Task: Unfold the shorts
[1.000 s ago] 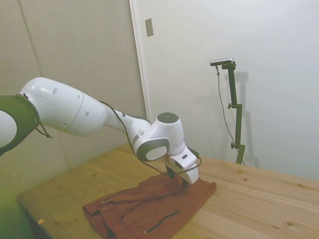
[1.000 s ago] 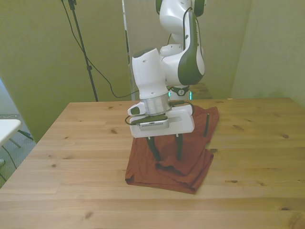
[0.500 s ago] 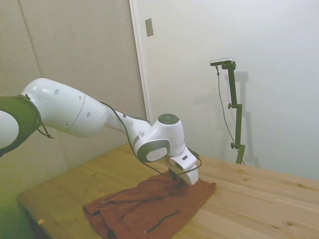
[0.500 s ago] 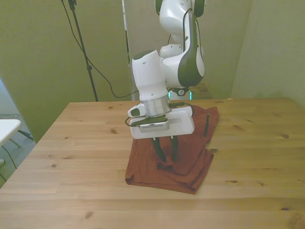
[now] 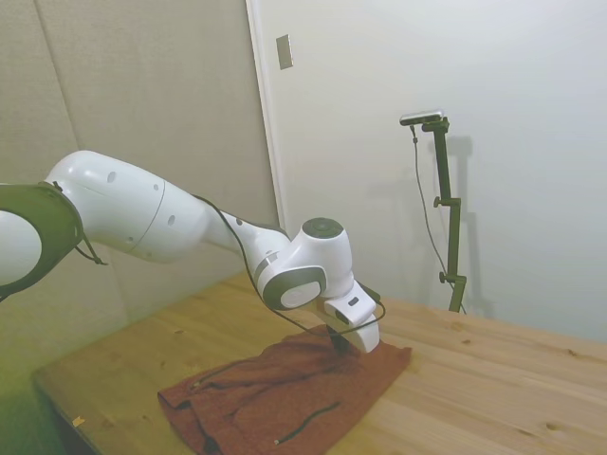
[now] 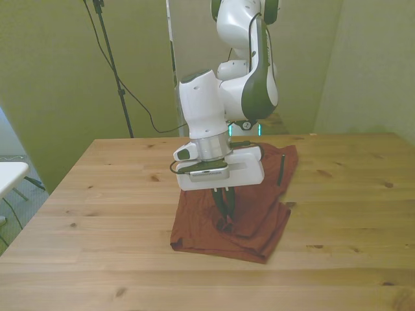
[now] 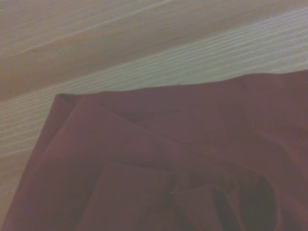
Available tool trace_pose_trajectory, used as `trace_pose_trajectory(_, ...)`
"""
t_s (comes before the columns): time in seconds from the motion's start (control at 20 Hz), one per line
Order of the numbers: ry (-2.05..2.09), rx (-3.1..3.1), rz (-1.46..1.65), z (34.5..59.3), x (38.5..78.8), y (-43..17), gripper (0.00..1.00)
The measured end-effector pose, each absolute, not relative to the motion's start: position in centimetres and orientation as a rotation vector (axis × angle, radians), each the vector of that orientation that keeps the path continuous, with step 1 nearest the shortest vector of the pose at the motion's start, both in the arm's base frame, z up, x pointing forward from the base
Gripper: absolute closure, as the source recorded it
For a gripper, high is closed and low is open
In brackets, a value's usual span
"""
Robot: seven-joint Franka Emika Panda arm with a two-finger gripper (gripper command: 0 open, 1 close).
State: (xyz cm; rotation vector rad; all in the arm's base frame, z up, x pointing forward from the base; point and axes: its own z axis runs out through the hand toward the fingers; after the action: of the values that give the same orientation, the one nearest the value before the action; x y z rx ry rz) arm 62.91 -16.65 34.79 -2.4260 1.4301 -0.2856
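Gripper (image 6: 225, 208) pinched tight on a fold of the shorts (image 6: 253, 217), rumpled on the table (image 6: 97, 214).

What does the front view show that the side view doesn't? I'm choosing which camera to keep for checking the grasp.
Only the front view shows the hand with both fingers pinched together on a raised fold of the shorts, and the garment's edge nearest that camera. Both views show the loose dark cord lying on the fabric. Both show the shorts lying folded on the wooden table.
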Motion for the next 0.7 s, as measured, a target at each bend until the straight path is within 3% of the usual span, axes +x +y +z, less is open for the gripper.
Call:
trace_pose_trajectory(0.25,1.425,-2.421,-0.304,35.6,63.1,-16.7,1.00)
trace_pose_trajectory(0.7,1.307,-2.441,-0.386,42.0,65.3,-12.3,1.00)
